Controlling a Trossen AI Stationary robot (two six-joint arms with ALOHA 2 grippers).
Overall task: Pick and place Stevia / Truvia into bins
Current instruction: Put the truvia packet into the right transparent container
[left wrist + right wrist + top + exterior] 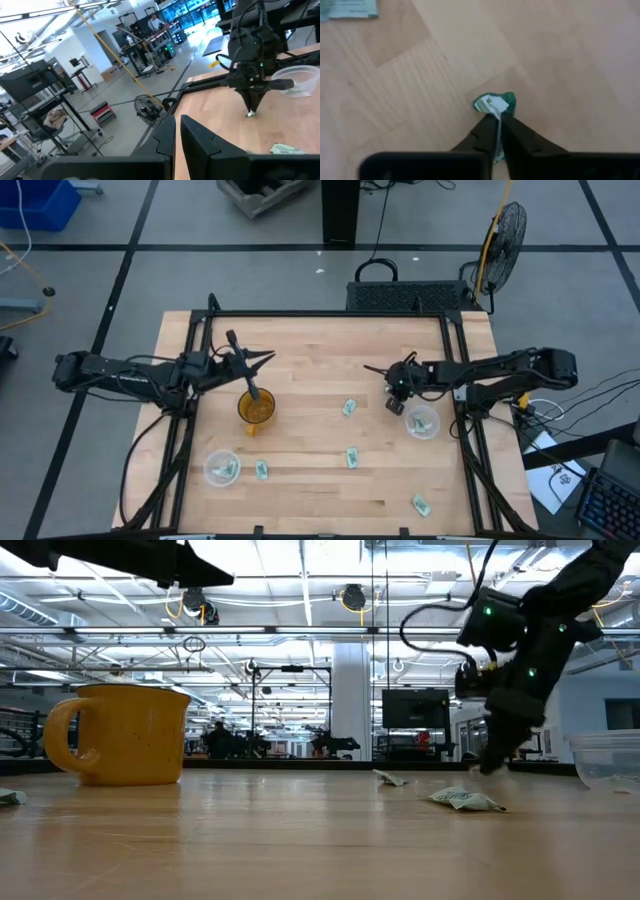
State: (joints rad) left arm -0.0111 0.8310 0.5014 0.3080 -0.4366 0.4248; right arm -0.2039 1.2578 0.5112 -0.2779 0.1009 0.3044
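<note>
My right gripper [396, 402] points down at the table just left of the right clear bin [421, 422] and is shut on a crumpled green and white sachet [493, 103]. That bin holds one sachet [421, 421], and the left clear bin [221, 468] holds another [229, 469]. Loose sachets lie flat on the table [349, 407], [352, 457], [261, 470], [420, 504]. My left gripper [177, 142] is shut and empty, hovering high beyond the amber cup [256, 408]. My right gripper pinches the sachet by one crumpled edge [496, 114] between its two fingertips [485, 131], coming from above and pointing down. The rest of the sachet bunches out past the tips. It sits at or just above the table top; which, I cannot tell.
The amber cup [125, 735] stands left of centre under my left arm. Black frame rails run along the table's left, right and far sides [460, 370]. Bare wood lies in the middle of the table [310, 380]. A fan [503, 235] stands beyond the far right corner.
</note>
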